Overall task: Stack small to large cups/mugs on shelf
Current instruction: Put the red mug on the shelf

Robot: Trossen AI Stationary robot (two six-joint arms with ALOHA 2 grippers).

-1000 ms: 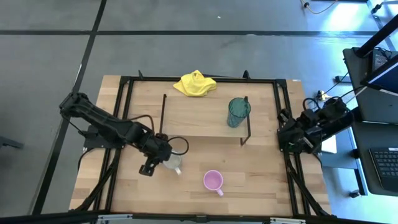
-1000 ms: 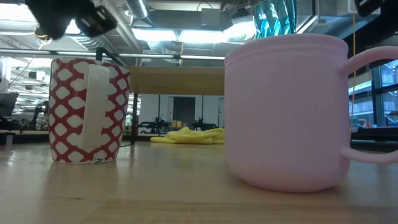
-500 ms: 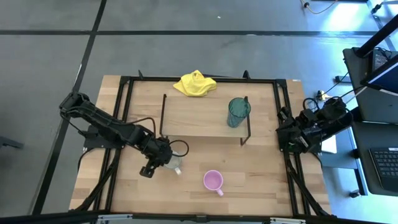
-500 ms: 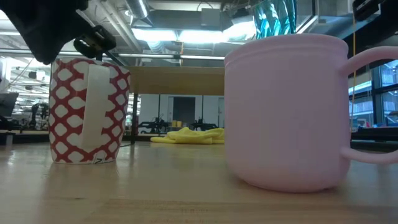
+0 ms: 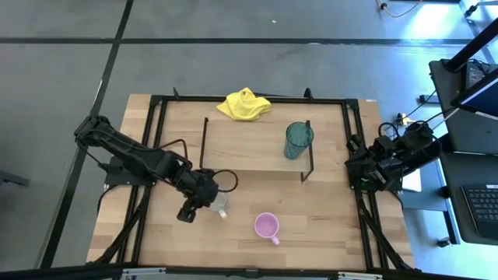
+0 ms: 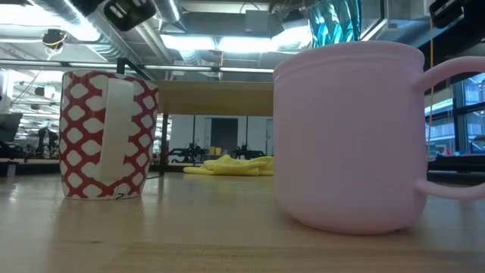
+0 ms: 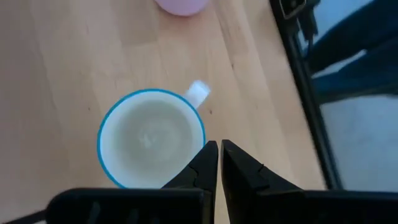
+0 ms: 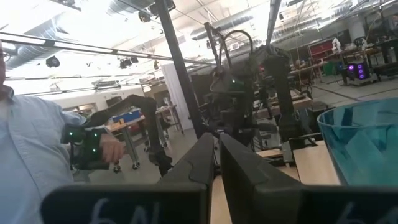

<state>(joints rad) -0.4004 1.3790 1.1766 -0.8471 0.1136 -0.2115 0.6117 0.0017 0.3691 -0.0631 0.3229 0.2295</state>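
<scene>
The white mug point(image 5: 219, 204), red-latticed on the outside point(image 6: 110, 136), stands upright on the tabletop in front of the shelf point(image 5: 257, 148); its blue rim and its handle show in the left wrist view point(image 7: 151, 138). My left gripper point(image 7: 219, 152) is shut and hovers just above the mug's rim, clear of it. The pink mug point(image 5: 267, 226) stands upright near the table's front edge. The teal cup point(image 5: 298, 140) stands on the shelf's right end. My right gripper point(image 8: 217, 149) is shut and waits at the table's right edge point(image 5: 362, 175).
A yellow cloth point(image 5: 243, 105) lies at the table's far edge behind the shelf. A black metal frame point(image 5: 156, 155) runs around the tabletop. A person point(image 8: 25, 143) shows in the room beyond, in the right wrist view.
My left gripper dipped toward the white mug's rim, then rose again and shifted a little toward the table's right edge. It stays shut. The mugs and the cup have kept still.
</scene>
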